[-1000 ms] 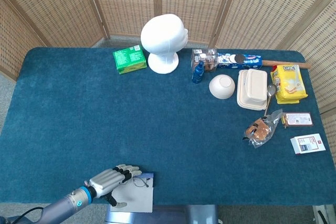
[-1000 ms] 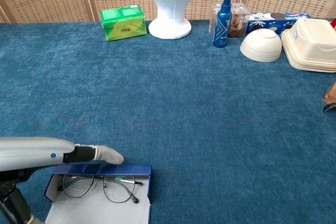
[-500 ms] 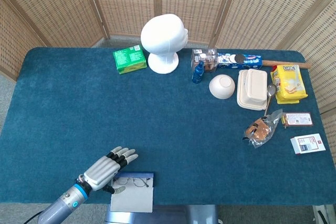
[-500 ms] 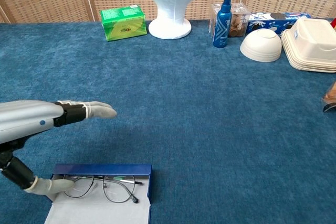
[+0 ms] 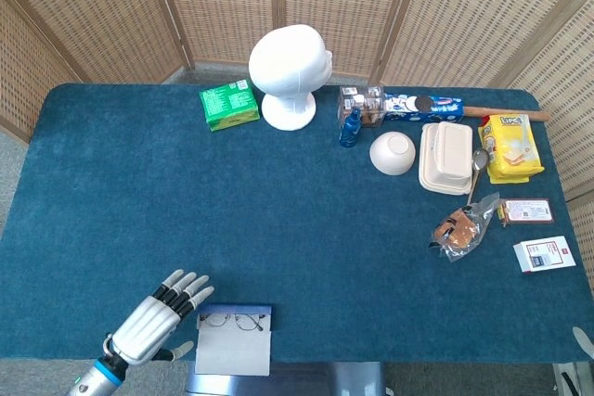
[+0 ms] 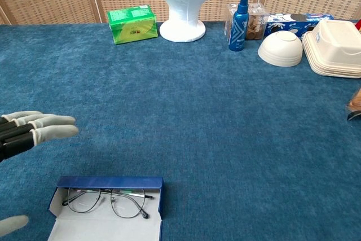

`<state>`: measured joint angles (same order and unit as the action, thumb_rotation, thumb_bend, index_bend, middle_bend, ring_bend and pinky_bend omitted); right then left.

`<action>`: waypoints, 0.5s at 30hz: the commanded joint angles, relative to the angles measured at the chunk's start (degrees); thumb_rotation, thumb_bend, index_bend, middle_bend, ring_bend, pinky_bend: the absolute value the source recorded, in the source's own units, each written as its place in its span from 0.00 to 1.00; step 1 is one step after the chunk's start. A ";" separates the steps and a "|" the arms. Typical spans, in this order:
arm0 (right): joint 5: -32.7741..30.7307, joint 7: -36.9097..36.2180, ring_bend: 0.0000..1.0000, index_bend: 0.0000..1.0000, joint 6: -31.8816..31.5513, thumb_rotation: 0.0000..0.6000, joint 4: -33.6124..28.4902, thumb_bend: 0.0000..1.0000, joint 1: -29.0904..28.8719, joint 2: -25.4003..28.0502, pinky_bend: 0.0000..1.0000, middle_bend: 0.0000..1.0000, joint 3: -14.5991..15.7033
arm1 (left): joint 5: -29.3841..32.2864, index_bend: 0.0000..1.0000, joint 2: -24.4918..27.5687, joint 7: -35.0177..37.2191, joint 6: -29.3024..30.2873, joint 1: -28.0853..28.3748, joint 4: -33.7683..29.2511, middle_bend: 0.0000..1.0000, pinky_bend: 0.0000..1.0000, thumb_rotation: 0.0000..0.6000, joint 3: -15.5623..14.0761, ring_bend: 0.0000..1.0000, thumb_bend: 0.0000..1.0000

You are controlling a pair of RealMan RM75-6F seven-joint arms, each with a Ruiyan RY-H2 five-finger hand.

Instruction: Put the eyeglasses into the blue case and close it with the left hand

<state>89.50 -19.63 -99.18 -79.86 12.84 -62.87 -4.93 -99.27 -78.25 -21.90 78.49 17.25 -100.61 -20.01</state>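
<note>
The blue case lies open at the table's near edge, its pale lining facing up. The thin-framed eyeglasses lie inside it, lenses toward the blue back wall; they also show as eyeglasses in the head view. My left hand hovers to the left of the case with its fingers spread and nothing in it. In the chest view only its fingertips and thumb tip show at the left border. Only a fingertip of my right hand shows, at the right edge of the head view.
At the back stand a white mannequin head, a green box, a blue spray bottle, a white bowl and a foam food container. Snack packs and small boxes lie at the right.
My left hand has pulled away from the case, moving left, and its fingers have spread. The glasses and case have stayed put.
</note>
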 commanded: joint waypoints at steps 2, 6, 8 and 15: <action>1.62 -0.29 0.00 0.00 1.41 0.90 0.06 0.18 -2.01 0.24 0.18 0.10 0.24 | -6.98 0.03 -3.75 -1.12 7.80 -6.14 8.75 0.00 0.00 0.79 -2.02 0.00 0.24; 2.39 -1.03 0.00 0.00 1.94 0.90 0.73 0.18 -3.03 0.06 0.18 0.10 0.56 | -9.30 0.08 -6.24 -0.93 10.28 -9.42 14.62 0.00 0.00 0.88 -2.56 0.00 0.24; 2.64 -1.36 0.00 0.00 1.98 0.90 0.98 0.18 -3.31 -0.04 0.18 0.10 0.65 | -9.70 0.09 -6.94 -0.97 10.66 -10.35 16.05 0.00 0.00 0.94 -2.68 0.00 0.25; 4.00 -3.74 0.00 0.00 1.86 0.90 3.15 0.18 -4.36 0.01 0.18 0.10 1.53 | -13.79 0.10 -11.49 -5.28 13.52 -14.74 23.85 0.00 0.00 1.00 -2.03 0.00 0.28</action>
<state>93.30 -23.06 -97.24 -77.01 8.62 -62.90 -3.55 -111.83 -88.36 -25.96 90.99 3.82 -78.30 -22.24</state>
